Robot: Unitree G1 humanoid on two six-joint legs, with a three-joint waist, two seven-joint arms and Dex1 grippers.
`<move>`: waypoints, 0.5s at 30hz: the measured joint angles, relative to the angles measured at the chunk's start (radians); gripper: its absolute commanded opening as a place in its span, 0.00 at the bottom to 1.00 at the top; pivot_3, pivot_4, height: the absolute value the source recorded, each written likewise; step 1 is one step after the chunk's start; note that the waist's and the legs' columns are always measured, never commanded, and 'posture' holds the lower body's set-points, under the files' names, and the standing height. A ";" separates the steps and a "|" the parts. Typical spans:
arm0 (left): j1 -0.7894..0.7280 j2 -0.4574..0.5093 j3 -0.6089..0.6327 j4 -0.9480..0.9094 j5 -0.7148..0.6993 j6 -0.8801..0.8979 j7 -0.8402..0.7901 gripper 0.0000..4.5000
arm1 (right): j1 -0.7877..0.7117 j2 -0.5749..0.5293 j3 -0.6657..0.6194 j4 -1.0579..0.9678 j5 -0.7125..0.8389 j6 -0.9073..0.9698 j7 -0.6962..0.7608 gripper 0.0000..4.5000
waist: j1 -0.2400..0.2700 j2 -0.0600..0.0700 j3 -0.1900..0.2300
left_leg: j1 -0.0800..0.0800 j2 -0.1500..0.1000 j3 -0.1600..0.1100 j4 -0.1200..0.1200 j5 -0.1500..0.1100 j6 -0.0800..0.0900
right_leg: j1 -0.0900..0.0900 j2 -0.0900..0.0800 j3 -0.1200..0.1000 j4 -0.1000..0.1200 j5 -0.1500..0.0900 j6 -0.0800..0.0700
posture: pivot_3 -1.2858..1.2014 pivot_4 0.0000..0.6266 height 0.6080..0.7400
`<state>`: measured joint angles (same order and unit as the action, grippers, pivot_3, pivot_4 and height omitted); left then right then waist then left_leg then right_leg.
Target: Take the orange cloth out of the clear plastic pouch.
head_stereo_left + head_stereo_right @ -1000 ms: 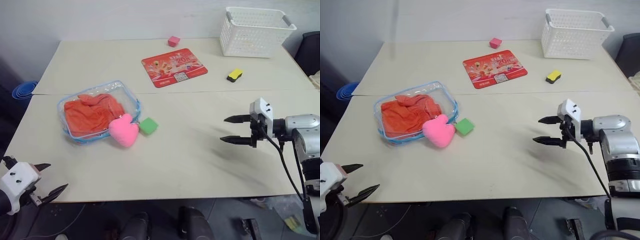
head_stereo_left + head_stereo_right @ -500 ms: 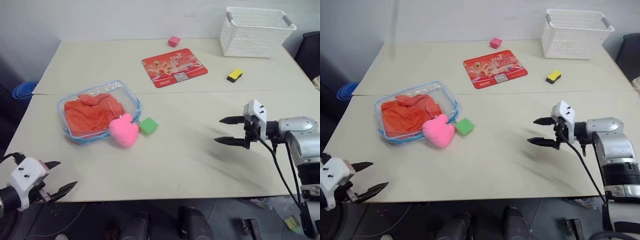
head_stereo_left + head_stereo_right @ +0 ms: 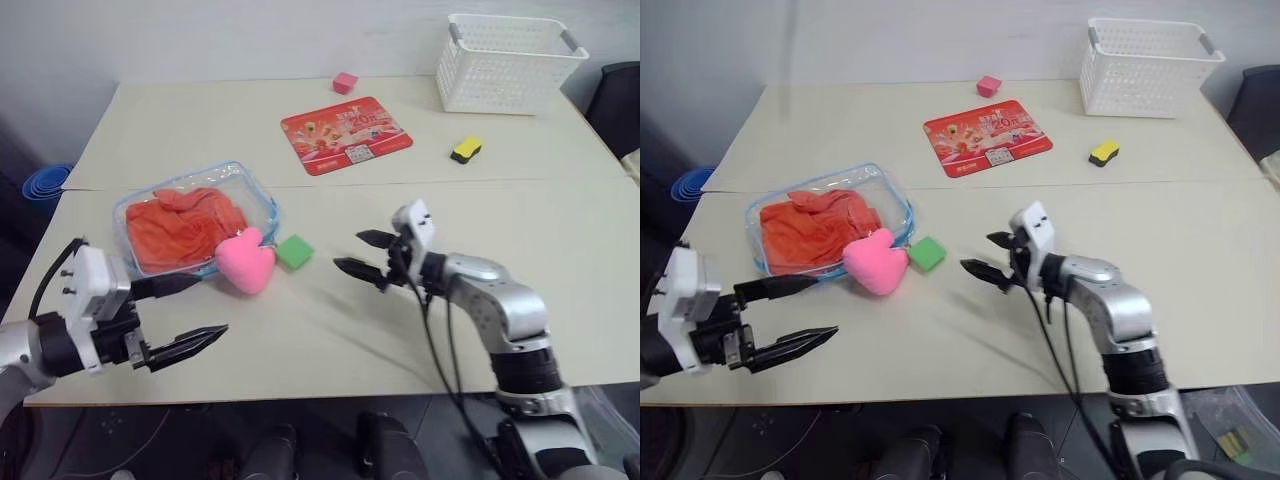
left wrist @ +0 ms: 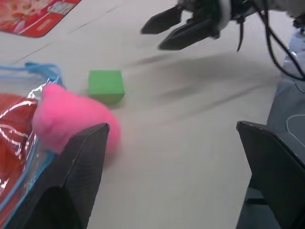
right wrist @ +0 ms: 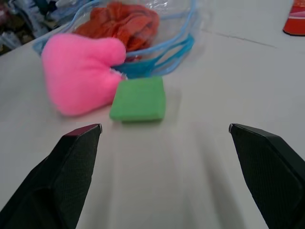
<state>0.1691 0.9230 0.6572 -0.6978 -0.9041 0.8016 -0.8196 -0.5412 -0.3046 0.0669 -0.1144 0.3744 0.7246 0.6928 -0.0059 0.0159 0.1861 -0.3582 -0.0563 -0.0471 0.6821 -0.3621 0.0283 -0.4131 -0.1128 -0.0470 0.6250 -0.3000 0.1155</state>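
Note:
The clear plastic pouch (image 3: 255, 195) with light-blue trim lies on the left of the table, and the crumpled orange cloth (image 3: 185, 225) sits inside it. A pink heart-shaped plush charm (image 3: 246, 265) rests against the pouch's near right corner. My left gripper (image 3: 186, 312) hovers open just in front of the pouch, its upper finger near the pouch's front edge. My right gripper (image 3: 358, 254) is open too, empty, a short way right of the green block (image 3: 296, 251) and pointing toward the pouch. The cloth (image 5: 125, 21) and charm (image 5: 81, 71) show ahead in the right wrist view.
A red printed mat (image 3: 346, 133) lies at the table's middle back, with a small pink cube (image 3: 346, 82) behind it. A white lattice basket (image 3: 508, 63) stands at the back right and a yellow-and-black object (image 3: 465, 150) lies near it. A blue item (image 3: 42, 183) sits off the left edge.
My left gripper rose from low over the table's front-left corner and moved right toward the pouch. My right gripper swept left across the table to near the green block. Both stayed open.

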 measured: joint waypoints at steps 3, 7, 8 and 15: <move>-0.007 0.032 0.000 0.021 0.010 0.008 0.008 1.00 | -0.002 0.058 0.059 0.001 -0.024 0.004 -0.055 1.00 | -0.001 0.000 0.000 | 0.000 0.000 0.000 0.000 0.000 0.000 | 0.000 0.001 0.000 0.000 0.000 0.000 | 0.52 0.24 1.00; 0.025 0.071 0.010 0.073 0.090 -0.022 -0.025 1.00 | -0.020 0.123 0.169 0.055 -0.094 -0.060 -0.088 1.00 | -0.011 0.000 0.000 | 0.000 0.000 0.001 0.000 0.000 0.000 | -0.001 0.002 0.001 0.001 0.000 -0.001 | 0.52 0.24 1.00; 0.030 0.077 0.012 0.089 0.110 -0.031 -0.032 1.00 | -0.029 0.135 0.183 0.085 -0.117 -0.082 -0.100 1.00 | -0.018 0.000 0.000 | 0.000 0.000 0.001 0.000 0.000 0.000 | -0.001 0.002 0.001 0.001 0.000 -0.001 | 0.52 0.24 1.00; 0.016 0.079 0.034 0.124 0.151 -0.056 -0.047 1.00 | -0.095 0.200 0.197 0.273 -0.233 -0.219 -0.205 1.00 | -0.026 0.000 0.000 | 0.000 0.000 0.000 -0.001 0.000 0.000 | -0.001 0.002 0.001 0.001 0.000 -0.001 | 0.52 0.24 1.00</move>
<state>0.1851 1.0019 0.6914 -0.5740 -0.7527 0.7456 -0.8665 -0.6359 -0.1043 0.2642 0.1587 0.1409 0.5060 0.4874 -0.0318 0.0156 0.1860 -0.3579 -0.0565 -0.0469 0.6810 -0.3621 0.0280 -0.4144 -0.1107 -0.0463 0.6264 -0.3004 0.1148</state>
